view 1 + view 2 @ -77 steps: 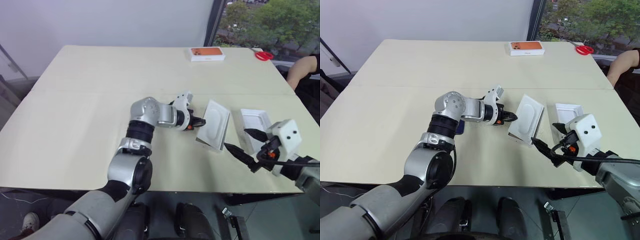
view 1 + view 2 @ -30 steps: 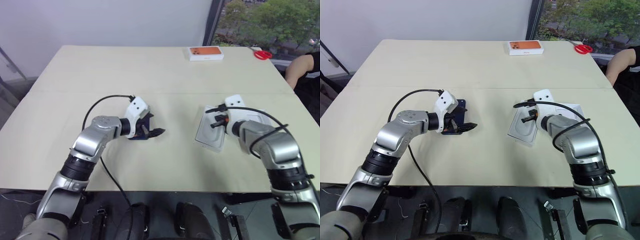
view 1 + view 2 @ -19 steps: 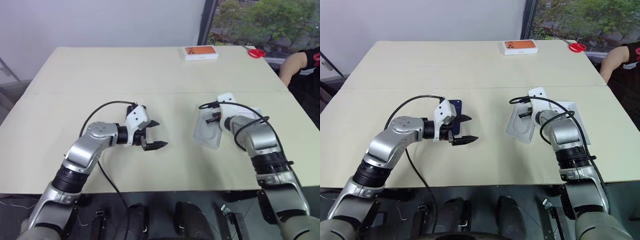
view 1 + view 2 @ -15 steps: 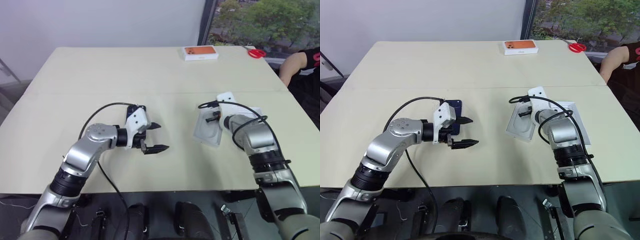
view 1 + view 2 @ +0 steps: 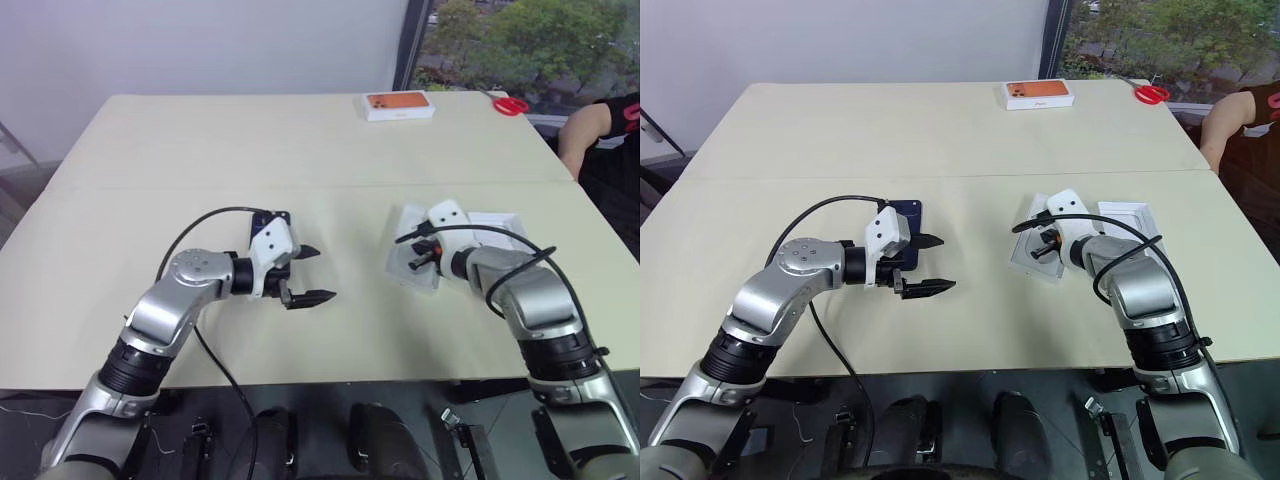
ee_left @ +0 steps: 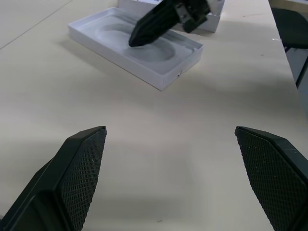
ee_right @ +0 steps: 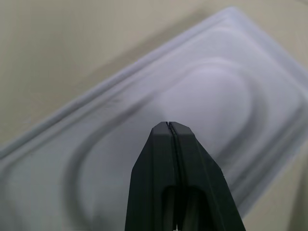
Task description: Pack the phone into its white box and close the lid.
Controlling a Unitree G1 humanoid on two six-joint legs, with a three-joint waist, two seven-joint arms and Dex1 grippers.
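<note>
The dark navy phone point(image 5: 906, 210) lies flat on the table, mostly hidden behind my left wrist. Just ahead of it my left gripper point(image 5: 945, 263) stands open over bare table, holding nothing. A shallow white box half with an oval recess point(image 5: 402, 268) lies flat at centre right. The tip of my right gripper point(image 5: 415, 263) is shut and rests in that recess point(image 7: 216, 96). A shallow white rectangular shell point(image 5: 1127, 212) sits just right of the box half, partly hidden by my right arm. I cannot tell whether it is the white box or the lid.
An orange-topped box point(image 5: 398, 104) sits at the table's far edge, with red scissors point(image 5: 510, 103) to its right. A person's arm point(image 5: 590, 130) shows at the far right. The near table edge runs close below both arms.
My left arm has drawn back from the box half to the phone's side. My right gripper, open earlier, is shut and has come down and across to the box half's recess. The box half now lies flat.
</note>
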